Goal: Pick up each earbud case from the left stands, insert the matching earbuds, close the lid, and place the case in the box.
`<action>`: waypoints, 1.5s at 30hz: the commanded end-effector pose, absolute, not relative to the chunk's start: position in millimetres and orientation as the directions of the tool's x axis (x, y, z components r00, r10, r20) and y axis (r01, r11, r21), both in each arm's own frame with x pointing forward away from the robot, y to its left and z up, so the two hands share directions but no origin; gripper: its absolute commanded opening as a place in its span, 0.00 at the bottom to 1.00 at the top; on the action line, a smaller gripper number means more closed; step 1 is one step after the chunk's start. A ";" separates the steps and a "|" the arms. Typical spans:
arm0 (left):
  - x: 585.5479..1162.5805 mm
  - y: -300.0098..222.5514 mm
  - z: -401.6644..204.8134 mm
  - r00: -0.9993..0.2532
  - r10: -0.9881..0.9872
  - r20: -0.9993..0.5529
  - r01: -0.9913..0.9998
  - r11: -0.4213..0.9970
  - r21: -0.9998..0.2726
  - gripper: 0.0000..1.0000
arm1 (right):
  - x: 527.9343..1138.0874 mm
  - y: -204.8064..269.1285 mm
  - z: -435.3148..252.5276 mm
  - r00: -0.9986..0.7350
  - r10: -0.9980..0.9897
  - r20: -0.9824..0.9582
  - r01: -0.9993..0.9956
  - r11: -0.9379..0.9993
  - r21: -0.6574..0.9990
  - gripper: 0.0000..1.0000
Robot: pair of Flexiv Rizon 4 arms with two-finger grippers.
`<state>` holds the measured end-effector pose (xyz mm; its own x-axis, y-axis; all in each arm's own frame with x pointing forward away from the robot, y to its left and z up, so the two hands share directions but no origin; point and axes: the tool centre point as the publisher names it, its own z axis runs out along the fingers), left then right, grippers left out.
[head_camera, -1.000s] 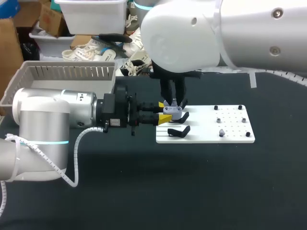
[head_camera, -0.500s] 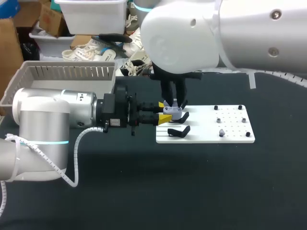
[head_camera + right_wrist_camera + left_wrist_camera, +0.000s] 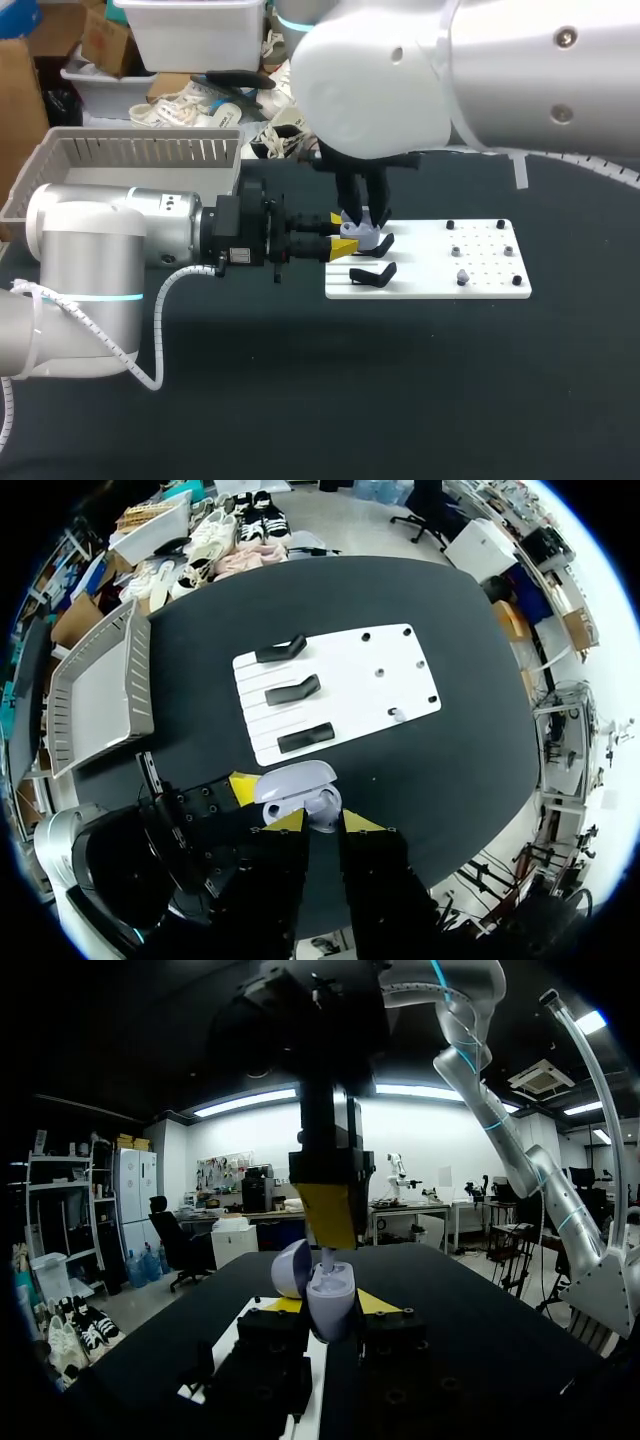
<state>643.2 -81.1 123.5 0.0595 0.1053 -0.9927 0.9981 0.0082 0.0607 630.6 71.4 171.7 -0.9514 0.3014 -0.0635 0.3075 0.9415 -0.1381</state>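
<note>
Earbud case (image 3: 362, 236): lavender, held in the air, clamped from two sides by the left tool (image 3: 341, 233). That tool lies level above the bench, fingers pointing toward the white board.

Surface: black bench (image 3: 400, 380). The white board (image 3: 480, 262) lies flat under and ahead of the left tool, with the black stands (image 3: 372, 273) on the end nearest it. There are small dark pegs and one small grey piece (image 3: 462, 276) on the end farthest from it. What the grey piece is, I can't tell. The grey slotted basket (image 3: 130, 150) sits well behind the left tool, beside its arm.

Case orientation: long axis roughly level, mouth up. The lid (image 3: 291, 1268) is swung open, tilted off to one side of the body, above one left finger.

The right tool (image 3: 323, 820) hangs straight down over the case mouth, fingers pointing at the bench. It is pinched on a small white earbud (image 3: 325, 1257), whose lower end is at the case mouth. Whether it is seated is not visible.

The case is just above the board's near end, over the stands and not touching them.
</note>
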 end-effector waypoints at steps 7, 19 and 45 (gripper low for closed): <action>642.7 -80.7 123.3 0.061 0.103 -0.993 0.998 0.010 0.062 0.00 | 634.6 75.9 167.8 -0.953 0.298 -0.052 0.302 0.939 -0.161 0.00; 642.7 -80.7 123.3 0.061 0.103 -0.993 0.998 0.010 0.062 0.00 | 634.8 74.1 164.1 -0.951 0.308 -0.034 0.309 0.938 -0.159 0.33; 642.7 -80.7 123.3 0.061 0.103 -0.993 0.998 0.010 0.062 0.00 | 605.1 -17.8 188.9 -0.932 0.284 -0.226 0.247 0.952 0.180 0.38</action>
<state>643.2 -80.9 123.6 0.0598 0.1043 -0.9927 0.9981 0.0077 0.0609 621.4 12.2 192.7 -0.9525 0.2762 -0.1287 0.2794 0.9601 -0.0075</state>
